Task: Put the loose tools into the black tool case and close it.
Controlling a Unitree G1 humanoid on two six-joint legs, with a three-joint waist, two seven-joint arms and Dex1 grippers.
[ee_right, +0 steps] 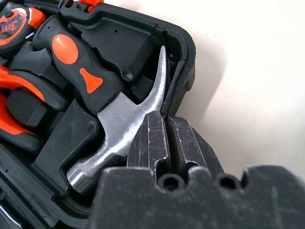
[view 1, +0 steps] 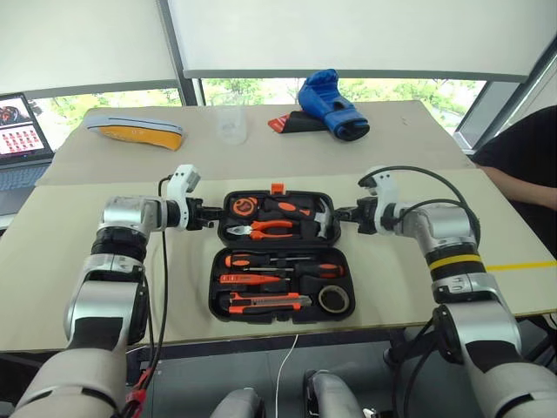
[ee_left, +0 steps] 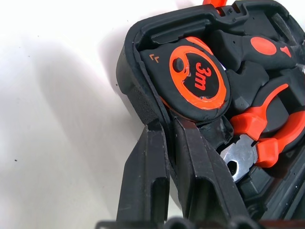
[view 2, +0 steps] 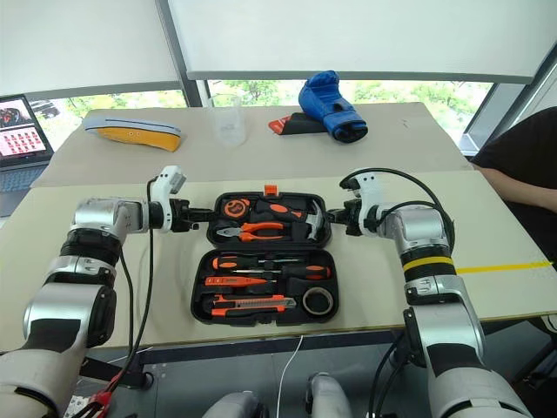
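The black tool case (view 1: pixel 217 296) lies open on the table in front of me. Its near half holds the loose tools: two orange-and-black screwdrivers (view 1: pixel 287 260), a slim orange screwdriver (view 1: pixel 248 279), the utility knife (view 1: pixel 270 302) and the dark tape roll (view 1: pixel 333 300). Pliers (view 1: pixel 265 229), a hammer (ee_right: pixel 119 119) and a tape measure (ee_left: pixel 198 78) sit in the far half. My left gripper (view 1: pixel 214 218) is shut on the far half's left rim (ee_left: pixel 143 102). My right gripper (view 1: pixel 342 214) is shut on its right rim (ee_right: pixel 183 62), beside the hammer's claw.
A blue boxing glove (view 1: pixel 332 104), a clear cup (view 1: pixel 230 124) and a yellow-grey object (view 1: pixel 135 131) lie on the far table. A laptop (view 1: pixel 22 139) stands at the far left. A person's sleeve (view 1: pixel 522 157) shows at the right edge.
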